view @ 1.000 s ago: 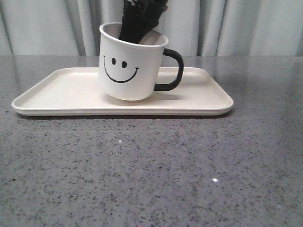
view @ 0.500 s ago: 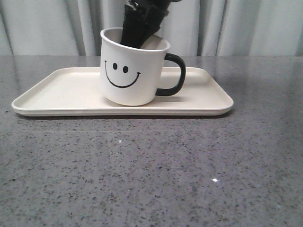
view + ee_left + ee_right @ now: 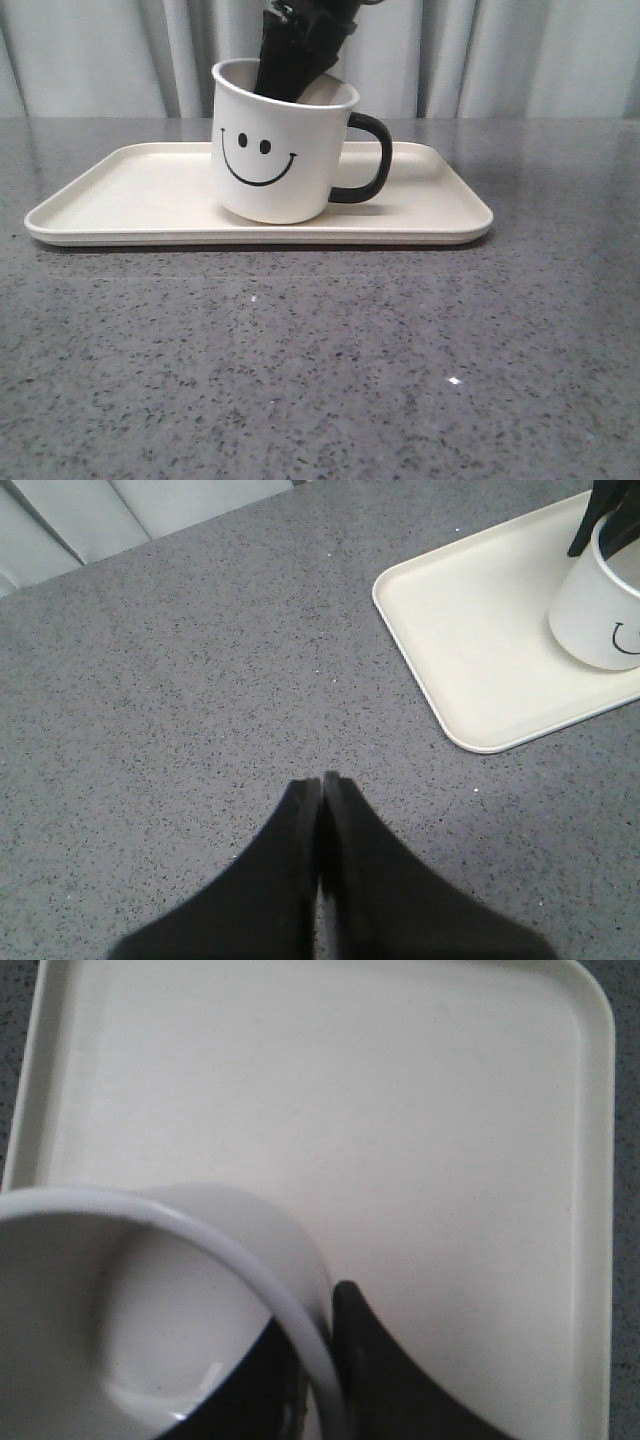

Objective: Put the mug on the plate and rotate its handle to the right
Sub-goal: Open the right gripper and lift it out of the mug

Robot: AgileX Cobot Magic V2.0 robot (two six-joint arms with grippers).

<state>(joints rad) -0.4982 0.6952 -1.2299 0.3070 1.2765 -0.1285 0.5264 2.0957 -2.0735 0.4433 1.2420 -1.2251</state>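
I saw a grey speckled stone worktop (image 3: 320,360) with small glints of light, and pale pleated curtains (image 3: 520,55) hung along its far edge.

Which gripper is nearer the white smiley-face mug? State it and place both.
Right. The right gripper straddles the white smiley-face mug's wall, one finger inside, one outside. The left gripper is shut over bare grey table, off the cream rectangular tray.

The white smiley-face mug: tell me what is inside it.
One black finger of the right gripper reaches into the white smiley-face mug, the other stays outside its wall. The rest looks bare white; the front wall hides the bottom in the front view.
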